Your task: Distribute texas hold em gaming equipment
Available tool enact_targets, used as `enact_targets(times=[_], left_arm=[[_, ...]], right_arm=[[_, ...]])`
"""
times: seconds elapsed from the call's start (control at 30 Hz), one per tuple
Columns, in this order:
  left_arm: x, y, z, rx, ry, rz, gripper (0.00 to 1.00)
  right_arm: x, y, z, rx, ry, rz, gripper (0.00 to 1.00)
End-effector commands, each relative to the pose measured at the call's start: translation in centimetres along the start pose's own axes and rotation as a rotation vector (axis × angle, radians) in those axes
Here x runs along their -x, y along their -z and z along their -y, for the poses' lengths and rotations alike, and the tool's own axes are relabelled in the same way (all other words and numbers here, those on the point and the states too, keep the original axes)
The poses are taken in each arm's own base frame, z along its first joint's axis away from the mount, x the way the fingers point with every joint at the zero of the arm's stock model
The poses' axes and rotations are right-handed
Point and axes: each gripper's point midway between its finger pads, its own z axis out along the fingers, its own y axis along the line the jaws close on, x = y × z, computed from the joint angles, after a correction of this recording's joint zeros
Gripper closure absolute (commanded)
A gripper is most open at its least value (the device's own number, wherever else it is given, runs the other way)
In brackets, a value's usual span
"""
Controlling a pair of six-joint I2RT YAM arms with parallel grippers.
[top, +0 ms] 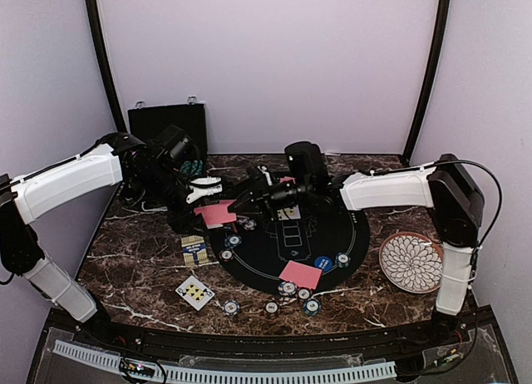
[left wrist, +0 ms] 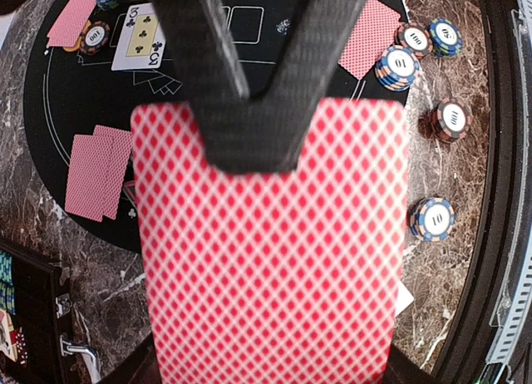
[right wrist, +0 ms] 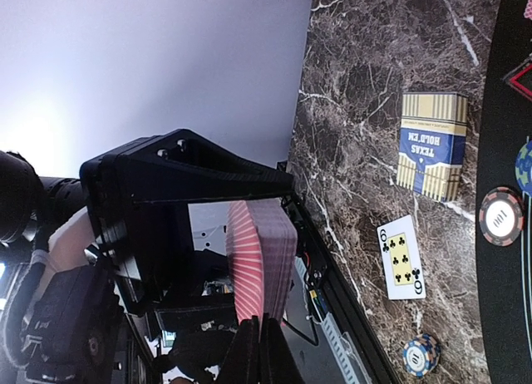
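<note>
The deck [left wrist: 274, 259] is sitting clamped in your left gripper [top: 205, 198], above the mat's [top: 349, 226] left edge. Your right gripper [left wrist: 249, 147] is pressing its joined fingers against the deck's back, possibly pinching a card there; the view isn't showing that.

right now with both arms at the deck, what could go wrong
1. The right gripper sits at the edge of the deck, seen edge-on, so it may drag off several cards rather than one.
2. The left gripper holds the deck in the air; a slip could scatter cards over the chips and dealt cards.
</note>
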Motion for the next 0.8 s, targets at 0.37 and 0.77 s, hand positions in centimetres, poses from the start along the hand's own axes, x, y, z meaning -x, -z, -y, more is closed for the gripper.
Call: enact_targets(times=[0.37, 0.77], left_arm=[[-1.1, 0.2, -0.4, 0.049, -0.011, -0.023, 1.00], [-0.7, 0.6, -0.5, 0.050, -0.010, -0.013, 1.00]], right_arm=[[3.1, 14.5, 4.0, -0.385, 0.062, 0.231, 1.00], [5.0, 25.6, 10.1, -1.177, 0.140, 0.380, 1.00]])
